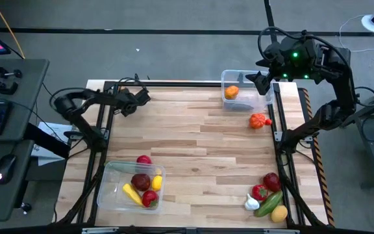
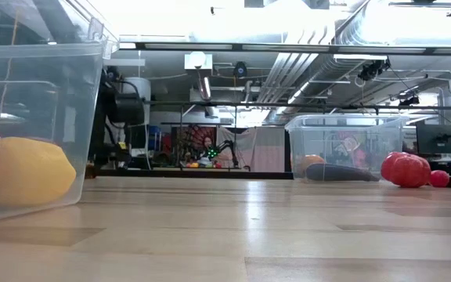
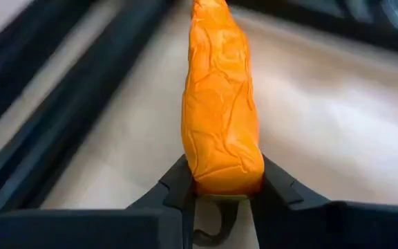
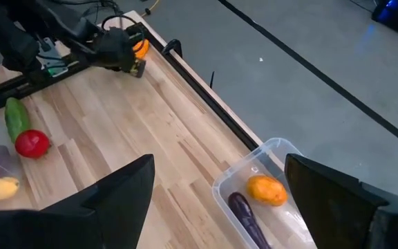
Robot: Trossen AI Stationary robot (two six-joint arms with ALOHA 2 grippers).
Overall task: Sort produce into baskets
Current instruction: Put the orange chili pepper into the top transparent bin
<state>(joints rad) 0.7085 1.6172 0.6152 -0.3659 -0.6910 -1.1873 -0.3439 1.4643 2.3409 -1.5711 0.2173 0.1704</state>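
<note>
A carrot (image 3: 221, 104) is gripped between the left claw's (image 3: 223, 185) fingers. The right claw (image 4: 220, 200) is held open above a basket (image 4: 271, 153).

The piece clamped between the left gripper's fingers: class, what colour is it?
Orange. The carrot in the left gripper shows best in the left wrist view.

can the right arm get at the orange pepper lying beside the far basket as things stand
Probably yes: the right tool hangs open over the far basket, and the orange pepper lies uncovered on the wood right beside it, with nothing between.
</note>
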